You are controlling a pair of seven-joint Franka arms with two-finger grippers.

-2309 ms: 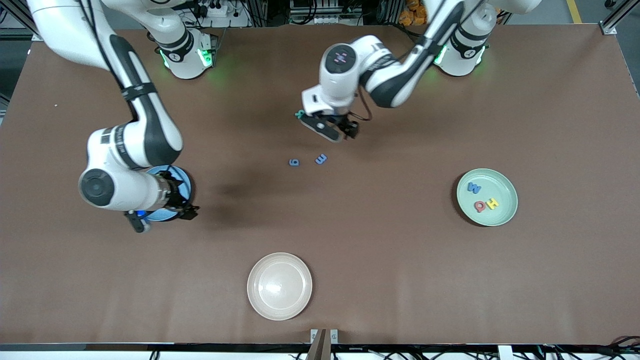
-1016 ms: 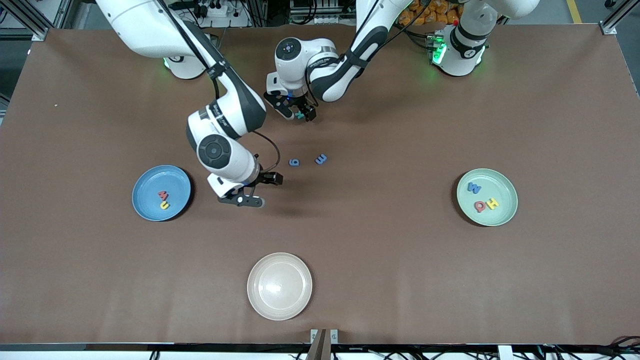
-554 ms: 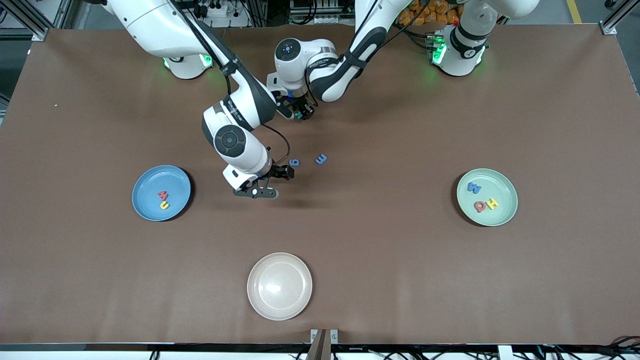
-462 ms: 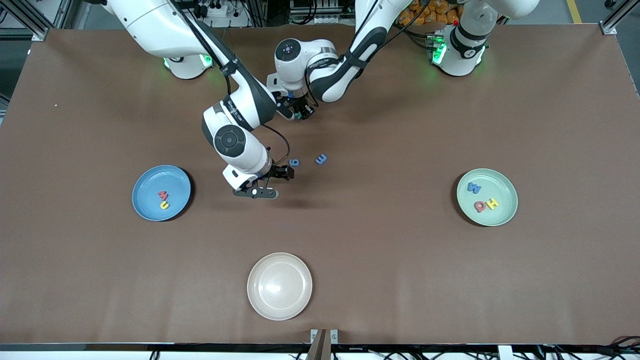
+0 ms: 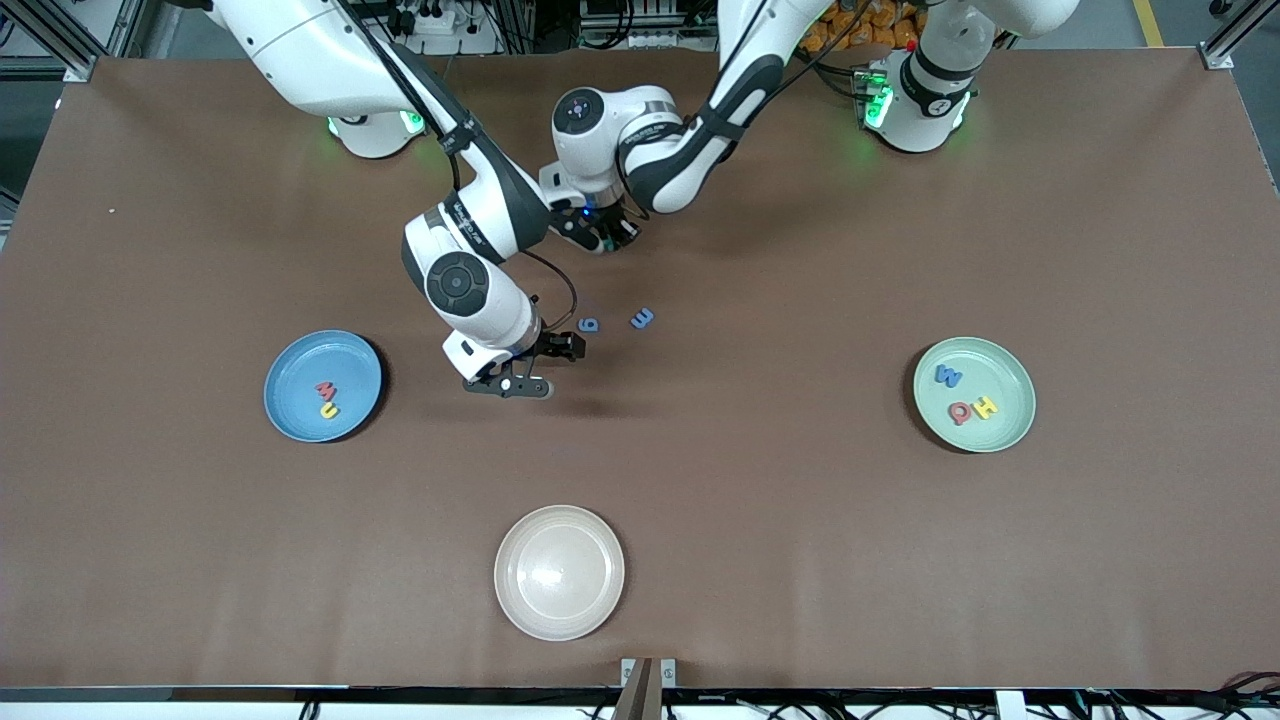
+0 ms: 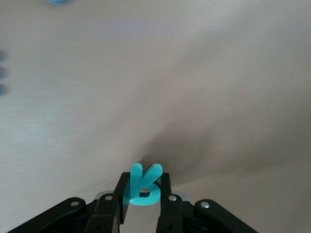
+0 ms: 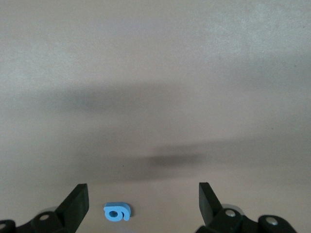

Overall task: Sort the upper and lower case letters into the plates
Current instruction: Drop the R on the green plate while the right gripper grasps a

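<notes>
Jaws of left gripper (image 6: 143,194) have just clamped the teal letter (image 6: 144,186); I judge it lifted, next bound for a plate. Right gripper (image 7: 143,204), jaws wide, hovers over blue letter (image 7: 118,212).

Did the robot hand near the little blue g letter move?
Yes. The right gripper went from over the sky blue plate toward the blue g, which it now hangs beside, open.
</notes>
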